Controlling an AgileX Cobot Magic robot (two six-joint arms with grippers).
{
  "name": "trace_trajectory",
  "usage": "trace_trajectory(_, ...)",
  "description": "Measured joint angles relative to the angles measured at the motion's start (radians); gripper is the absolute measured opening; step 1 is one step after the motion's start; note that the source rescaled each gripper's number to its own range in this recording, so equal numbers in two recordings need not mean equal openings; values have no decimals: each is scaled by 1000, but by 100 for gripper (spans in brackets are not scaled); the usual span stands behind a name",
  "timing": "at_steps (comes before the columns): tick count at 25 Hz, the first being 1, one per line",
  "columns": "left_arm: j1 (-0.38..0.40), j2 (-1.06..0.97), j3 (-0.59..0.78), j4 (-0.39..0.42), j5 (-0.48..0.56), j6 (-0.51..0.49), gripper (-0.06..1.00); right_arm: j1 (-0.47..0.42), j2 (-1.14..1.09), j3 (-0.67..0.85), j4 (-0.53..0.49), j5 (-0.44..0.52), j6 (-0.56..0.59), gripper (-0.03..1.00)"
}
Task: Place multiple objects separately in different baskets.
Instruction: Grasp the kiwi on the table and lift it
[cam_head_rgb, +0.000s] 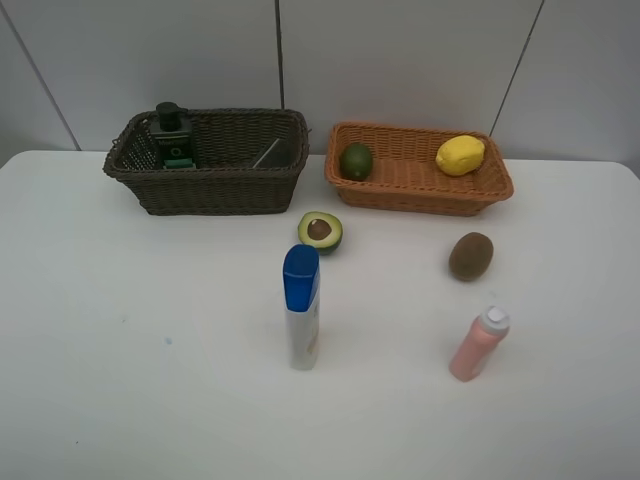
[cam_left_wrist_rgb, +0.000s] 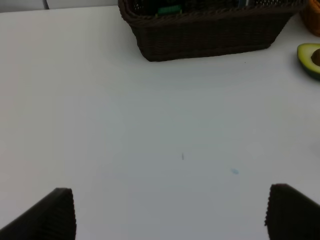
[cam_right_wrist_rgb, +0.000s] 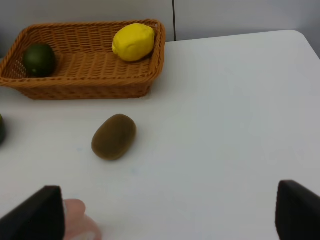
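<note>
The dark brown basket (cam_head_rgb: 220, 190) at the back left holds the dark green pump bottle (cam_head_rgb: 172, 135) and the grey eraser block (cam_head_rgb: 268, 153). The orange-tan basket (cam_head_rgb: 420, 198) at the back right holds the green avocado (cam_head_rgb: 356, 161) and the yellow lemon (cam_head_rgb: 460, 155). On the table lie the halved avocado (cam_head_rgb: 320, 231) and the brown kiwi (cam_head_rgb: 470, 256). The blue-capped white bottle (cam_head_rgb: 301, 305) and the pink bottle (cam_head_rgb: 478, 344) stand upright. My left gripper (cam_left_wrist_rgb: 170, 215) is open and empty over bare table. My right gripper (cam_right_wrist_rgb: 167, 215) is open and empty, short of the kiwi (cam_right_wrist_rgb: 114, 136).
The white table (cam_head_rgb: 150, 350) ends at a grey panelled wall behind the baskets. In the left wrist view the dark basket (cam_left_wrist_rgb: 205, 37) is ahead and the halved avocado (cam_left_wrist_rgb: 310, 57) is at the edge. In the right wrist view the pink bottle's cap (cam_right_wrist_rgb: 77, 225) sits beside one finger.
</note>
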Motion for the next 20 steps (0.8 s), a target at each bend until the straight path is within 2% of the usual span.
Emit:
trace_trajectory(5,0,0,0,0,0,0,100,0,8,0,0,0,1,100)
trace_trajectory(8,0,0,0,-1,0,0,100,0,91,0,0,-1,4,100)
trace_trajectory(13,0,0,0,-1,0,0,100,0,403,-50,1,-40,69,100)
trace_trajectory(20,0,0,0,-1,0,0,100,0,987,-227,3,-68,98,100)
